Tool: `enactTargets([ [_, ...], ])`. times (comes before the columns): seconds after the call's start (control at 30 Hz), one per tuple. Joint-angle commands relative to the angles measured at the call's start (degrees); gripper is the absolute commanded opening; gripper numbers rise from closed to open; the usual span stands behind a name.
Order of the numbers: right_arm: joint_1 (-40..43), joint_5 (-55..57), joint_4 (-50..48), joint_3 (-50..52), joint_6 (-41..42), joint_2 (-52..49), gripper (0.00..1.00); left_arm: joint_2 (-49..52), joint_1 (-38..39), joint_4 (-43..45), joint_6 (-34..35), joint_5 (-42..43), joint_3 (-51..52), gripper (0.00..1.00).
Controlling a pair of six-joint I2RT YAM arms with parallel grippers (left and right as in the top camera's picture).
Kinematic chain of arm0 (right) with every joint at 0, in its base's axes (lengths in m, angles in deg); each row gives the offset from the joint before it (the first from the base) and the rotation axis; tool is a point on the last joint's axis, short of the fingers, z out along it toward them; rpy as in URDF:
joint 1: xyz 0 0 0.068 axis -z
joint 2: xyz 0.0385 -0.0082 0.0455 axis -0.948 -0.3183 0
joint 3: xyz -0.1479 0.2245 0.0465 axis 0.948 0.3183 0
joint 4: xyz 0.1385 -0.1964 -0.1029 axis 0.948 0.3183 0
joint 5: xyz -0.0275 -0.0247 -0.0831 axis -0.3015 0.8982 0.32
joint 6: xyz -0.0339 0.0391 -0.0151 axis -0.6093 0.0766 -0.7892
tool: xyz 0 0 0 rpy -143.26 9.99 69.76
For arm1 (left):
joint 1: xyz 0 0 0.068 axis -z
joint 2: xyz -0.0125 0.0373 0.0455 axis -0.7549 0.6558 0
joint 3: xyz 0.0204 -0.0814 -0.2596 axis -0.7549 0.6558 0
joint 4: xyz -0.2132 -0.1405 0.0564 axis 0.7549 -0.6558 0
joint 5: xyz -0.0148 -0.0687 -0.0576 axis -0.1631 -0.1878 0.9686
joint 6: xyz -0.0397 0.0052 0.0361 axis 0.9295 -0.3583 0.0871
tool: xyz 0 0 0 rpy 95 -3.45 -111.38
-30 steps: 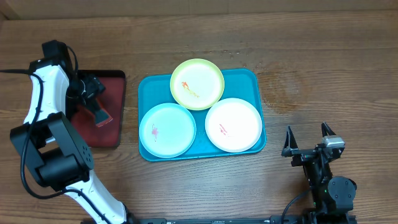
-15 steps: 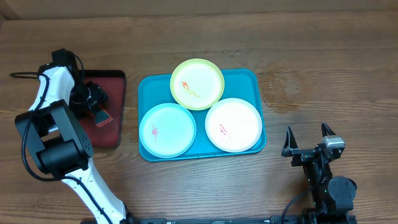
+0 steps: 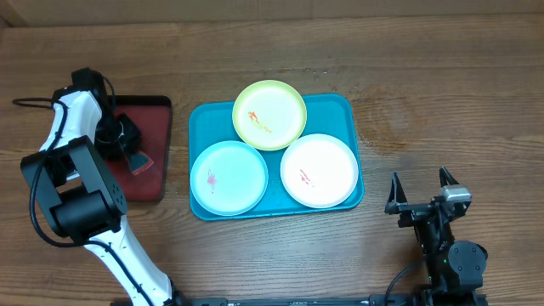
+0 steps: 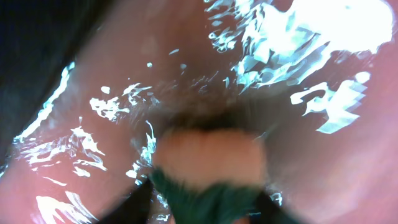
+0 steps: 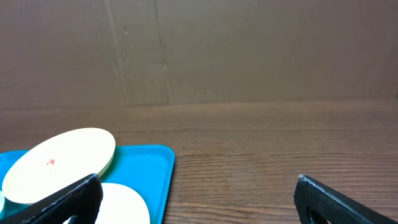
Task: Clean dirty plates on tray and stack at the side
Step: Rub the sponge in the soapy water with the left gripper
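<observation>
Three plates [image 3: 319, 170] unmoved on tray [image 3: 342, 109]; L gripper [image 3: 129, 150] jaws blurred, can't tell; R gripper [image 3: 418, 183] jaws spread.

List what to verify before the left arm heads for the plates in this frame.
1. Plates in place: ok. The pale blue plate, yellow-green plate and white plate all sit on the turquoise tray, none stacked.
2. Plates clean: not ok. Each shows a red or orange smear.
3. Hold on the sponge: cannot tell. The left gripper is down at the dark red tray, and its wrist view is blurred.
4. Other arm out of the way: ok. The right gripper is open, off the turquoise tray's near right corner.
5. Yellow-green plate seated flat: cannot tell. It overhangs the far rim.
</observation>
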Motion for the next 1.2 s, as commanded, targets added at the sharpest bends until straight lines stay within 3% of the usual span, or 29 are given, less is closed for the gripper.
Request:
enactTargets([
  [0.0,0.37,0.33,-0.46,0.59,-0.24,0.50,1.00,0.70,-0.33,-2.40,0.35,1.22,-1.11,1.00],
  [0.3,0.37,0.33,-0.44,0.59,-0.24,0.50,1.00,0.70,-0.31,-8.92,0.35,5.66,-1.11,0.98],
  [0.37,0.37,0.33,-0.44,0.59,-0.22,0.50,1.00,0.70,-0.31,-8.94,0.35,5.66,-1.11,0.82],
  [0.47,0.37,0.33,-0.46,0.59,-0.24,0.50,1.00,0.70,-0.31,-8.94,0.37,5.68,-1.11,0.38],
  [0.5,0.37,0.33,-0.46,0.59,-0.22,0.50,1.00,0.70,-0.31,-8.94,0.35,5.68,-1.11,0.28],
  [0.57,0.37,0.33,-0.46,0.59,-0.24,0.50,1.00,0.70,-0.31,-8.98,0.35,5.68,-1.11,0.13],
  [0.7,0.37,0.33,-0.46,0.59,-0.24,0.50,1.00,0.70,-0.31,-9.42,0.37,5.66,-1.11,0.06],
  [0.73,0.37,0.33,-0.46,0.59,-0.24,0.50,1.00,0.70,-0.31,-9.42,0.37,5.66,-1.11,0.06],
  [0.77,0.37,0.33,-0.46,0.59,-0.22,0.50,1.00,0.70,-0.31,-9.38,0.37,5.66,-1.11,0.16],
  [0.8,0.37,0.33,-0.44,0.59,-0.22,0.50,1.00,0.70,-0.31,-9.22,0.35,5.66,-1.11,0.37],
  [0.83,0.37,0.33,-0.46,0.59,-0.24,0.50,1.00,0.70,-0.31,-9.05,0.35,5.60,-1.11,0.82],
  [0.87,0.37,0.33,-0.44,0.59,-0.24,0.50,1.00,0.70,-0.31,-8.66,0.33,5.57,-1.11,1.00],
  [1.17,0.37,0.33,-0.46,0.59,-0.22,0.50,1.00,0.70,-0.31,0.57,0.33,-0.94,-1.11,1.00],
])
